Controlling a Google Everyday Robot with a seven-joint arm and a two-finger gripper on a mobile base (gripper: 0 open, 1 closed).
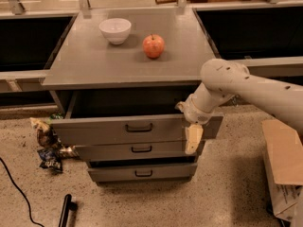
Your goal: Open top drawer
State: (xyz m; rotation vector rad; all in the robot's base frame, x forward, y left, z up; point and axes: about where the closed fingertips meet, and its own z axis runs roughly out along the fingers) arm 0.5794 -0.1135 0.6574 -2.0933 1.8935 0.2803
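The top drawer is the widest grey front, with a small black loop handle at its centre. It stands pulled out from the cabinet, and its dark inside shows behind the front. My gripper is at the right end of this drawer front, hanging over its top edge and down its face. My pale arm reaches in from the right. The two narrower drawer fronts, the middle one and the bottom one, sit below, less far out.
A white bowl and a red apple rest on the grey cabinet top. Crumpled snack bags lie on the floor at left. A black object and a cable lie at the front left. A cardboard box stands at right.
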